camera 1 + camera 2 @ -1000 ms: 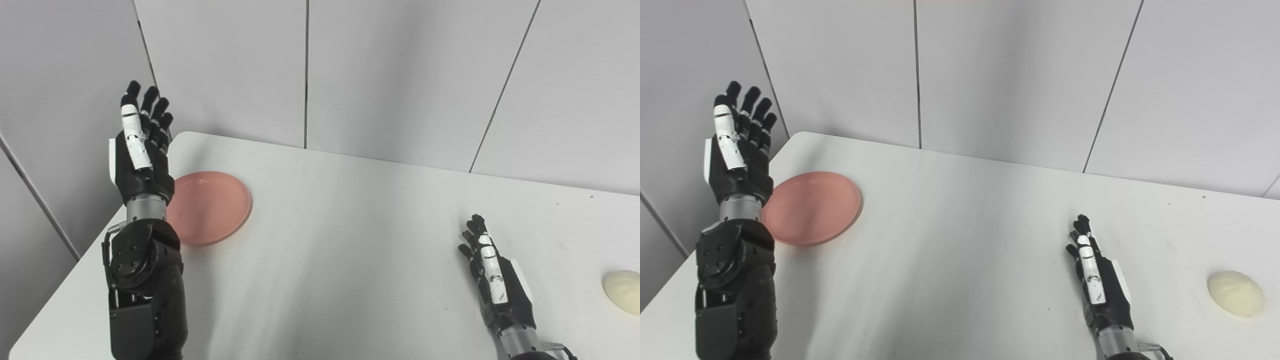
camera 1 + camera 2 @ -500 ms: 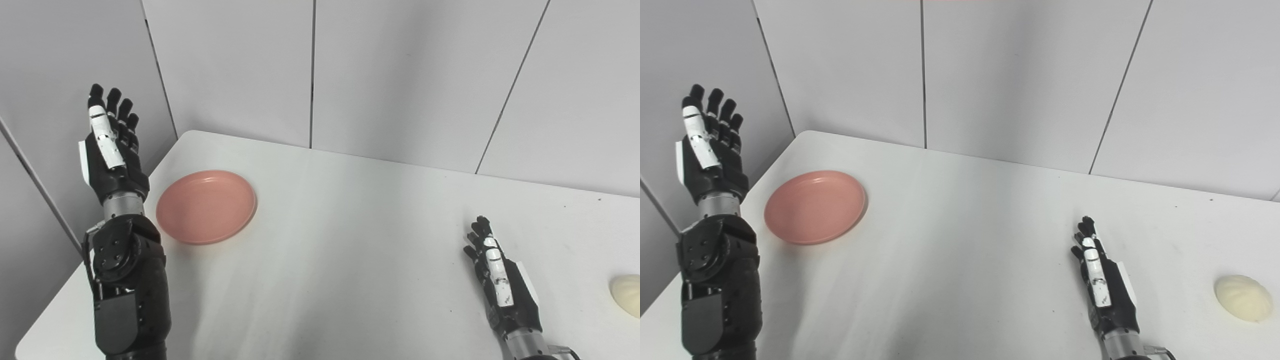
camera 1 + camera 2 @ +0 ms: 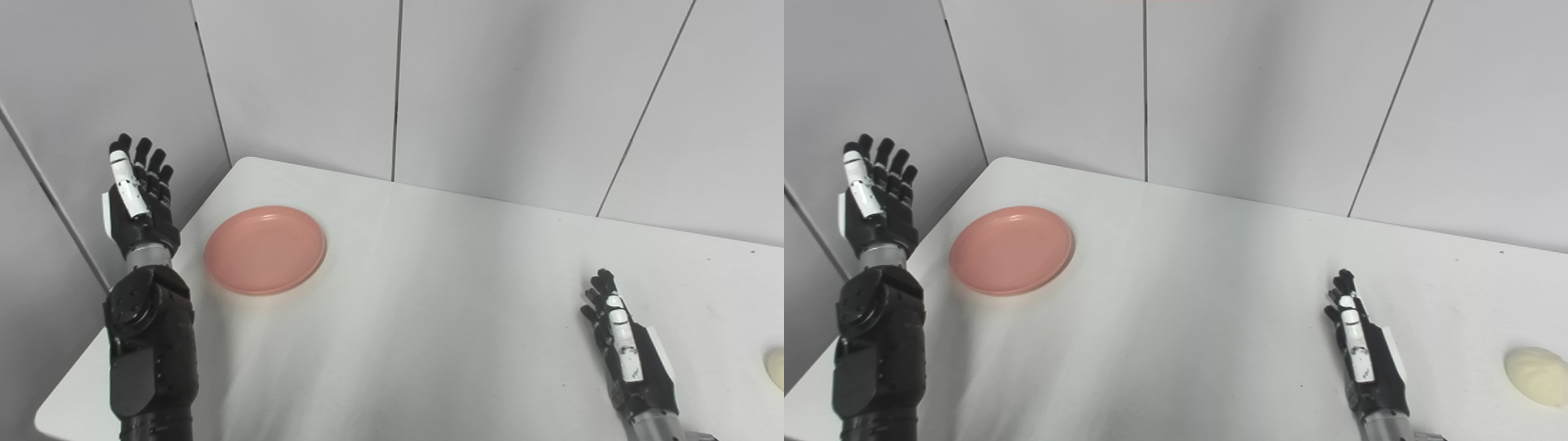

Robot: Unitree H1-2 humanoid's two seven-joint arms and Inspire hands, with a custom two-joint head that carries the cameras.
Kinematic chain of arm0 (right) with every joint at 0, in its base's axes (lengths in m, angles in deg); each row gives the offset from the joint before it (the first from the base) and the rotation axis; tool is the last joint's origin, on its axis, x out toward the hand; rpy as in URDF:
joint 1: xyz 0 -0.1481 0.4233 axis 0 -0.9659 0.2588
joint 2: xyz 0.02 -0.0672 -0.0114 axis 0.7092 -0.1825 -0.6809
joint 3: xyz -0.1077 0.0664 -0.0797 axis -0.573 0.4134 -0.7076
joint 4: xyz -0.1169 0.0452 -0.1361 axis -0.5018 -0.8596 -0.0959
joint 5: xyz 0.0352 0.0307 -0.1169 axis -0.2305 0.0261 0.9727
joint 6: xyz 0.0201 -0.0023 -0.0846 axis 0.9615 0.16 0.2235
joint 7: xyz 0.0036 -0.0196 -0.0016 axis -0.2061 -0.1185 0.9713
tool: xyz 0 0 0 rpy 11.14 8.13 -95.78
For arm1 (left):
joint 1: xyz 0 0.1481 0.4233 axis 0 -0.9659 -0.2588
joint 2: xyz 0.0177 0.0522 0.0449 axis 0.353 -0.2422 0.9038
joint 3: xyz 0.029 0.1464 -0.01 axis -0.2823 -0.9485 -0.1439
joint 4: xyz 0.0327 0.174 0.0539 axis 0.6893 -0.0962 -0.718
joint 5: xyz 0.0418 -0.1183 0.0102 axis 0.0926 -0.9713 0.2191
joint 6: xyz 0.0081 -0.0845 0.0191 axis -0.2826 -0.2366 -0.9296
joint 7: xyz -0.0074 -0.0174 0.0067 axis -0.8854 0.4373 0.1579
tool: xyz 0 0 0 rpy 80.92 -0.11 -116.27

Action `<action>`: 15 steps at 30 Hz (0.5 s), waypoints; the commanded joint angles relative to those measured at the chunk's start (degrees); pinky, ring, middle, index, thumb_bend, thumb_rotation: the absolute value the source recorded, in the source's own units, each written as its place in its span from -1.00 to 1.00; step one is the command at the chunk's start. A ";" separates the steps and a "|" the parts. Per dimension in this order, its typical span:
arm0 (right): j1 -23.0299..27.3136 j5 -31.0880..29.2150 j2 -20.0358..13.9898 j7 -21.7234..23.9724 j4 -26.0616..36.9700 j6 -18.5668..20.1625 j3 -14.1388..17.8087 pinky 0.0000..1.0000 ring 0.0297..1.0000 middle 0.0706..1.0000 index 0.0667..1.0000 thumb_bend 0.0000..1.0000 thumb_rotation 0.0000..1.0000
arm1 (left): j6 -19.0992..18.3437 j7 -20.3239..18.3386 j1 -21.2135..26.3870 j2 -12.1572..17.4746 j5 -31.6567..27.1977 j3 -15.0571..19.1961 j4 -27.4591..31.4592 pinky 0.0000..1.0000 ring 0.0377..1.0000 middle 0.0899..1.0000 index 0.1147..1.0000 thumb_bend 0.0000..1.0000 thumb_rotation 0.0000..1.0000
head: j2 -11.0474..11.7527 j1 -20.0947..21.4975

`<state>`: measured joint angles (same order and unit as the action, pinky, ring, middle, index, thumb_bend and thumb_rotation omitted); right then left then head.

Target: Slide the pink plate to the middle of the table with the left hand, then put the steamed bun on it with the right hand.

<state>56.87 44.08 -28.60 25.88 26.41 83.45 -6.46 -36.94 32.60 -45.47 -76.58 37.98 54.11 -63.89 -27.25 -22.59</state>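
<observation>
Right eye view: left hand [image 3: 881,205] raised beside plate [image 3: 1011,249], fingers spread, empty, evidently positioned to push it; right hand [image 3: 1369,361], released, waits short of bun [image 3: 1536,375]

The plate [image 3: 264,250] is plain salmon pink, without any pattern. The steamed bun [image 3: 1536,375] is pale cream yellow. The counter [image 3: 429,318] is white, with a few small dark specks. The left hand [image 3: 138,199] is black with a white strip along one finger and a silver wrist ring. The right hand [image 3: 1366,361] is black with the same white markings. The wall panels [image 3: 1249,92] are light grey with thin dark seams.
</observation>
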 commanded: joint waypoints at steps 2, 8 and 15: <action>-0.93 0.40 -1.20 -1.30 -1.34 2.07 1.38 1.00 1.00 1.00 1.00 -0.63 1.00 | 3.65 -1.27 2.37 2.60 -1.20 0.62 -2.71 0.88 0.83 0.86 0.85 -0.22 1.00 | -0.10 0.00; -0.96 0.45 -1.28 -1.35 -0.97 2.62 1.42 1.00 1.00 1.00 1.00 -0.64 1.00 | 5.26 -2.41 2.72 3.83 -2.98 1.20 -8.33 0.85 0.80 0.83 0.83 -0.22 1.00 | -0.13 -0.40; -0.82 -0.26 -1.27 -1.09 -1.14 2.69 1.61 1.00 1.00 1.00 1.00 -0.69 1.00 | 7.54 -3.41 2.85 4.46 -4.34 1.22 -13.37 0.84 0.79 0.82 0.83 -0.25 1.00 | -0.12 -0.50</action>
<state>56.84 43.69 -28.60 25.88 26.66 83.46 -6.29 -31.67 30.46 -45.04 -73.97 34.23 55.26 -78.18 -27.33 -23.12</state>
